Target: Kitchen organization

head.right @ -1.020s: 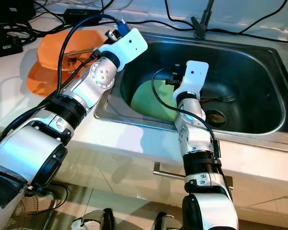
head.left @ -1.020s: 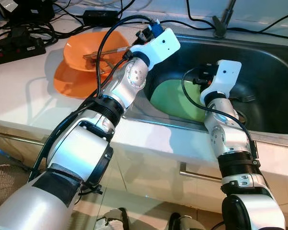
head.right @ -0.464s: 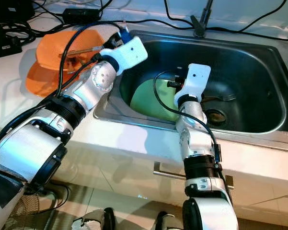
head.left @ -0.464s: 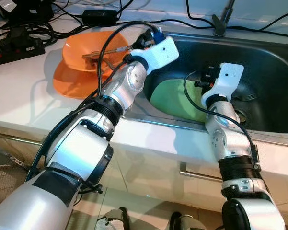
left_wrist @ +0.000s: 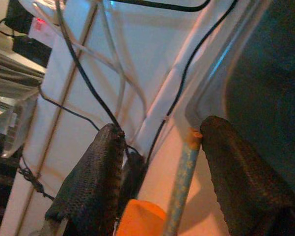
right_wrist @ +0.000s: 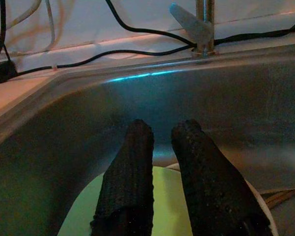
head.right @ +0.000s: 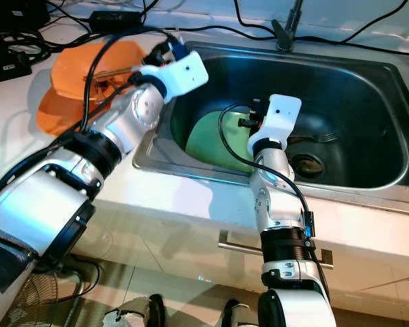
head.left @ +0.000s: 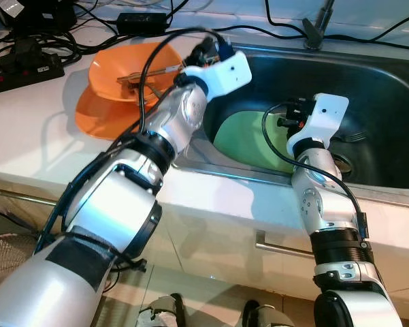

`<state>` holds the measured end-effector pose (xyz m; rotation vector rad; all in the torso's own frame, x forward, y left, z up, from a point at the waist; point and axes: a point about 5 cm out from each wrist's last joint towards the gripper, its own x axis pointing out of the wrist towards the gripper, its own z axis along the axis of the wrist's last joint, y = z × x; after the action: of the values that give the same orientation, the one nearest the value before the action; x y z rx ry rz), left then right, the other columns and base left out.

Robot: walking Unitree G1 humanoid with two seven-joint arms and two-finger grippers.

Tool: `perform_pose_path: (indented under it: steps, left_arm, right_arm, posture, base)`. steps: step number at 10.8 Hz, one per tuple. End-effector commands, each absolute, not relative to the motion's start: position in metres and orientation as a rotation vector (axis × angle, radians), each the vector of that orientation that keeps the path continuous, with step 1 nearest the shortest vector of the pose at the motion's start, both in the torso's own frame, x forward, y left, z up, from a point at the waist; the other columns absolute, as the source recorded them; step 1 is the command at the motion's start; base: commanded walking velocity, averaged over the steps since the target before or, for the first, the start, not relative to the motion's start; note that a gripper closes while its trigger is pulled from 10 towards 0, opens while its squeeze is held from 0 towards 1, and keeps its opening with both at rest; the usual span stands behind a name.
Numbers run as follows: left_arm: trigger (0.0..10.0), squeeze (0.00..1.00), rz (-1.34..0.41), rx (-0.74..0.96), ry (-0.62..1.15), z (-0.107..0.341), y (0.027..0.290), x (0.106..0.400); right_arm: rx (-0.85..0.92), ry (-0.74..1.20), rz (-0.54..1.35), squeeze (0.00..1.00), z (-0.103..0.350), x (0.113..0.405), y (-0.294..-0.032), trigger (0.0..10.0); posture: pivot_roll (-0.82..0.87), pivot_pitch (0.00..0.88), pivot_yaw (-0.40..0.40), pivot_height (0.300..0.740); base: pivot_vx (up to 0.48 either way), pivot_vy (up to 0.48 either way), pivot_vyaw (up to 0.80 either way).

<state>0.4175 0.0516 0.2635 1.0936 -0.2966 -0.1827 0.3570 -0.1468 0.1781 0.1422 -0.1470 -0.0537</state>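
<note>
White worktop (head.left: 34, 116): our left gripper (left_wrist: 157, 147), fingers spread, has edged toward the orange bowl (head.left: 133, 71); right gripper (right_wrist: 162, 142) nearly closed, empty.

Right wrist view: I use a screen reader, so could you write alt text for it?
The right gripper hangs inside a steel sink, its two black fingers close together with a narrow gap, above a green plate. A faucet and black cables run along the back edge.
</note>
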Motion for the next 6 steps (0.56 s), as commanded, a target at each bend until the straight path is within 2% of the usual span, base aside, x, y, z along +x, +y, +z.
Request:
perform_pose_path:
  steps: [1,6]
  left_arm:
    - [10.0,0.00,-0.160,1.098,-0.284,0.266,0.055,0.419]
    - [10.0,0.00,-0.174,1.073,-0.219,0.254,0.060,0.420]
  right_arm:
    - [0.155,-0.128,-0.064,0.00,0.174,0.354,-0.148,10.0]
    - [0.150,-0.106,-0.077,0.00,0.168,0.342,-0.151,10.0]
  posture:
    - [-0.03,0.159,0.041,0.740]
    - [-0.05,0.214,0.034,0.740]
  base:
    - [0.000,0.000,0.00]
    - [0.000,0.000,0.00]
